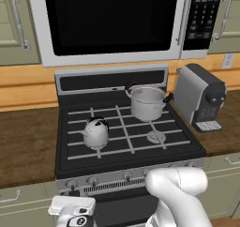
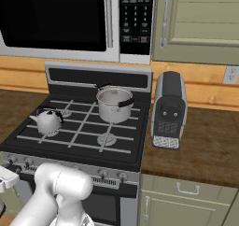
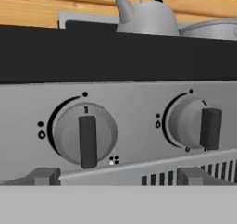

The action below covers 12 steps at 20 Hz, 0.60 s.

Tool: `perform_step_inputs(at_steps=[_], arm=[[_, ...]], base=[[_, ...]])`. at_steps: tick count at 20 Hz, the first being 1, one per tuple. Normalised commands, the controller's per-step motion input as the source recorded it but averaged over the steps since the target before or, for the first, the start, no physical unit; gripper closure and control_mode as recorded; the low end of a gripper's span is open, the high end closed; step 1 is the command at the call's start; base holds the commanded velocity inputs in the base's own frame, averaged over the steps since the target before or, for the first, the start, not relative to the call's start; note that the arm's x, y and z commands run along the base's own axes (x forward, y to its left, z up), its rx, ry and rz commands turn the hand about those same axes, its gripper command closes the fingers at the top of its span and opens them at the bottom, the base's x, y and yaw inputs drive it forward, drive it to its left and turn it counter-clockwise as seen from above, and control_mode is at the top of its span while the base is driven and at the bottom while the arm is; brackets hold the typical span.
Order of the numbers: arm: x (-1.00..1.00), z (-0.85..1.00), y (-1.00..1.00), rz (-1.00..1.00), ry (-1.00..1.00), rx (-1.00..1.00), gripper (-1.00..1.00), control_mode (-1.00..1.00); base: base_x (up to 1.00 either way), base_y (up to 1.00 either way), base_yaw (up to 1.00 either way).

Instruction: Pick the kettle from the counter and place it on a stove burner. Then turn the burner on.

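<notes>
Kettle [image 1: 96, 132] on front-left stove burner [image 1: 97, 144], pot [image 1: 147, 102] behind right, coffee machine [image 1: 200, 98] on counter [image 1: 228, 127]

One kettle [image 1: 96, 132] and one steel pot [image 1: 147, 102] are sitting on the stove [image 1: 183, 144]; one coffee machine [image 1: 200, 97] is standing beside it, one microwave [image 1: 112, 19] is hanging above, and two knobs [image 3: 84, 134] are showing up close.

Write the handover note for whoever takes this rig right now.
Gripper: low at the stove front, fingertips apart, open, holding nothing, facing a grey control knob.
Small pale grey-white kettle with black handle: off the dark wood counter, standing on the front-left round silvery stove burner.
Done: kettle placed.
Left: turn that burner's knob on. No flame visible. Which knob serves it cannot be told.
</notes>
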Motion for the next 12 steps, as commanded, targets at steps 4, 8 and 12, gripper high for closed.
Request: perform_step_inputs(at_steps=[4,8,12], arm=[[0.24,-0.07,0.08,0.12,-0.02,-0.15,-1.0,-1.0],[0.17,-0.03,0.26,0.0,-0.11,-0.12,-1.0,-1.0],[0.02,0.0,0.38,0.0,-0.12,-0.06,-1.0,-1.0]], base=[[0.0,0.0,0.0],[0.0,0.0,0.0],[0.0,0.0,0.0]])
